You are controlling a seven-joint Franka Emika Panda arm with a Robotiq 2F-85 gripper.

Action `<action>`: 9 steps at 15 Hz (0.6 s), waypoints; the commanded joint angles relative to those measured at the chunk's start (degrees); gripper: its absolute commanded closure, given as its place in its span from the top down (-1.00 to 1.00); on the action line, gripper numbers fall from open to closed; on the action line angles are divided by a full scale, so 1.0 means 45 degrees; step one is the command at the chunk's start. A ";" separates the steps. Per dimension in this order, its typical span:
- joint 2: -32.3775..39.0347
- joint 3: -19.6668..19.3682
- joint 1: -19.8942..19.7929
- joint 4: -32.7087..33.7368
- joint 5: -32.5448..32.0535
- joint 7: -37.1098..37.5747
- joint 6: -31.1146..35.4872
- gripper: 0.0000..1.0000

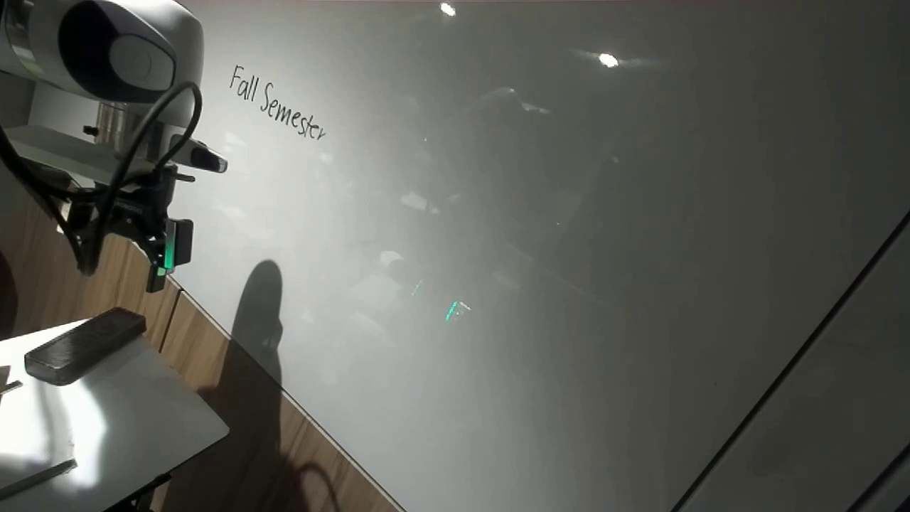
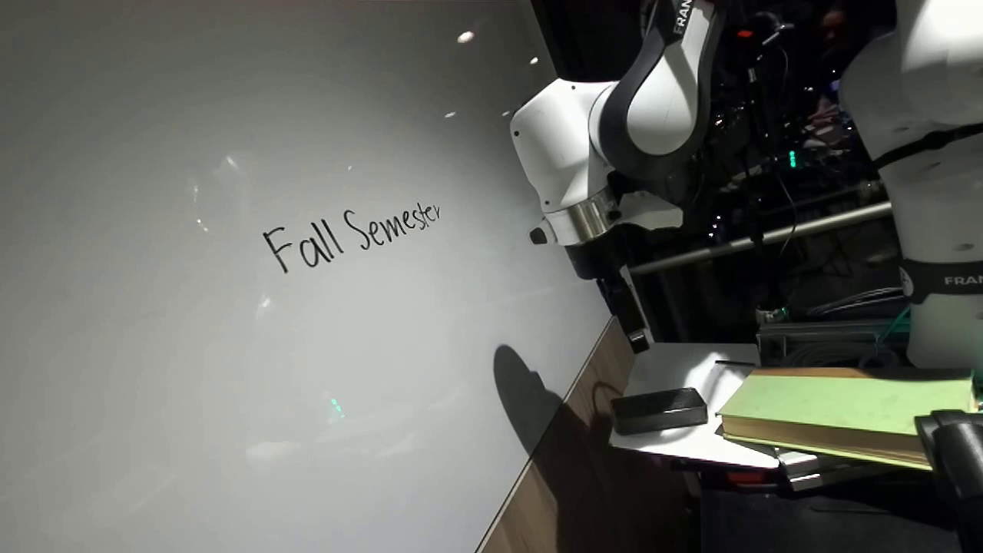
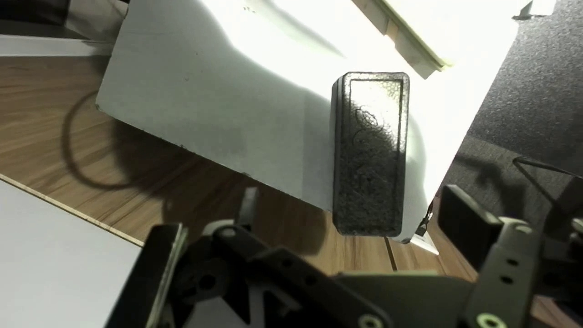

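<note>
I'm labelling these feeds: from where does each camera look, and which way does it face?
Exterior view: set apart from the arm, facing the whiteboard; the arm's end and open gripper show at left.
Exterior view: also set apart, facing the writing on that whiteboard; more of the arm shows, at right.
Wrist view: sits at the arm's end, looking down on the black block and white surface; the gripper's fingers show at the bottom.
Both exterior views share the writing, black block and gripper.
</note>
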 commanded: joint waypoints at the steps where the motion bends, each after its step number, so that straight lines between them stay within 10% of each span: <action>1: 0.0061 0.0146 0.0207 -0.0020 0.0316 -0.0183 -0.0283 1.00; 9: 0.1127 0.0554 0.0666 -0.0161 0.0890 0.0385 0.0535 1.00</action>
